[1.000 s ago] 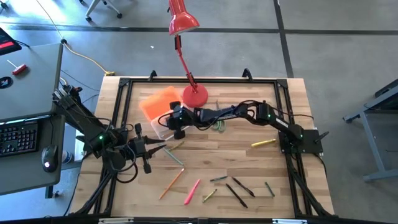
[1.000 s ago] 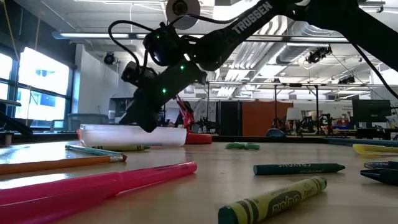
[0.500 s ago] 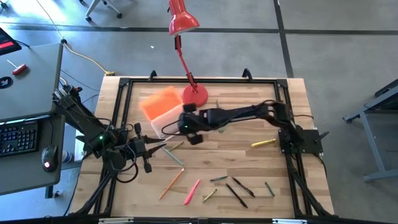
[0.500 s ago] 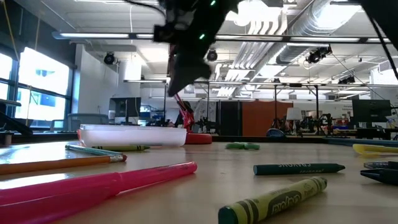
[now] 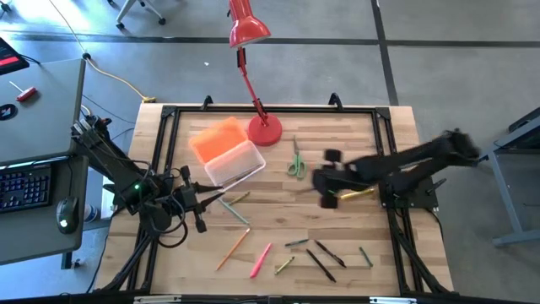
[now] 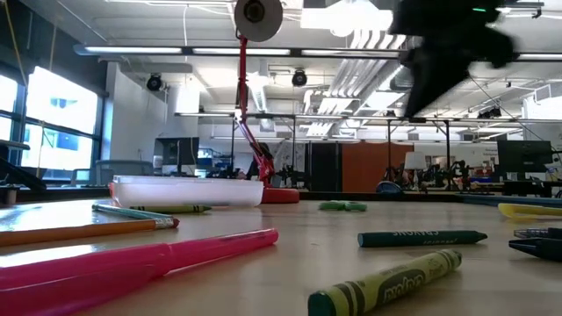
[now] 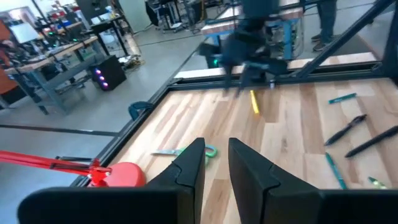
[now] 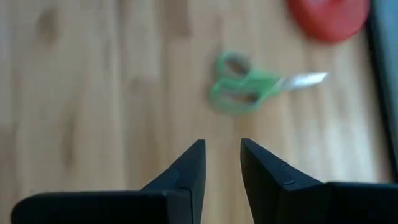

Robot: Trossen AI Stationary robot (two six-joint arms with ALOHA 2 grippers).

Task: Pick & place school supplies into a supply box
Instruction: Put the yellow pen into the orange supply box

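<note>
Looking straight down, you have the small rectangular clear plastic box (image 5: 235, 163) just beside the red desk lamp's round base (image 5: 265, 131), on the side toward your left arm, and its flat orange lid (image 5: 216, 138) lies against the box's far side. A thin dark pen (image 5: 240, 175) rests slanted in the box along its near edge. The small green-handled scissors (image 5: 295, 160) lie flat on the wooden table (image 5: 337, 135), near the lamp base on the side toward your right arm. Your right gripper (image 5: 323, 179) hangs above the table beyond those scissors from the box, empty, with a narrow gap showing between its two dark fingers (image 8: 186, 171). A yellow marker (image 5: 358, 194) lies by that gripper, farther still from the box. Your left gripper (image 5: 209, 199) waits on the near side of the box, close to its corner, its fingers (image 7: 189, 163) slightly apart with nothing between them. The loose supplies lie toward the table's near edge from the box: an orange pencil (image 5: 232, 248), a pink marker (image 5: 260, 260) and several dark pens (image 5: 321, 264).
</note>
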